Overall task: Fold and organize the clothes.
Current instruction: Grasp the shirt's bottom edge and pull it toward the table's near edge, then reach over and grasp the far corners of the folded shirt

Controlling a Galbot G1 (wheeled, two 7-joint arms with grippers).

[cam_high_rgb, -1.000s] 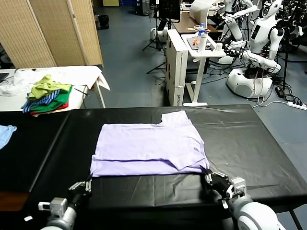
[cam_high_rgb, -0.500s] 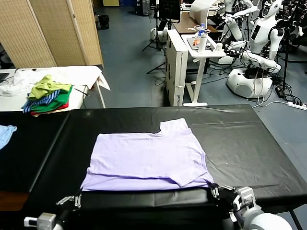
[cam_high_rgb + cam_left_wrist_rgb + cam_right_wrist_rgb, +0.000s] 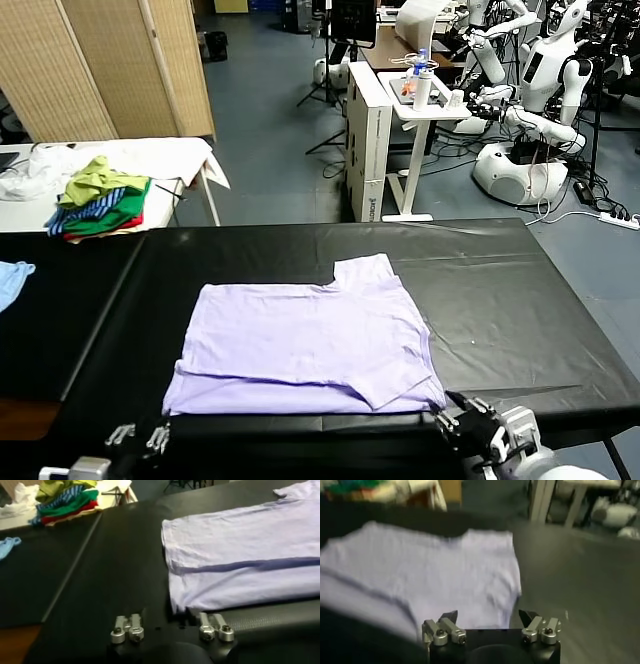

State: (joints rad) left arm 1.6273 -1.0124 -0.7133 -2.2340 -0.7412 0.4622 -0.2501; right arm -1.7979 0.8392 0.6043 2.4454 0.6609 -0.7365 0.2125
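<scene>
The left gripper (image 3: 171, 626) stands spread and empty just before the near left corner of the lavender T-shirt (image 3: 310, 345), which lies on the black table (image 3: 500, 300). The right gripper (image 3: 489, 621), also spread, is at the near right corner. Both arms are mostly cut off. The shirt lies flat, folded double.
</scene>
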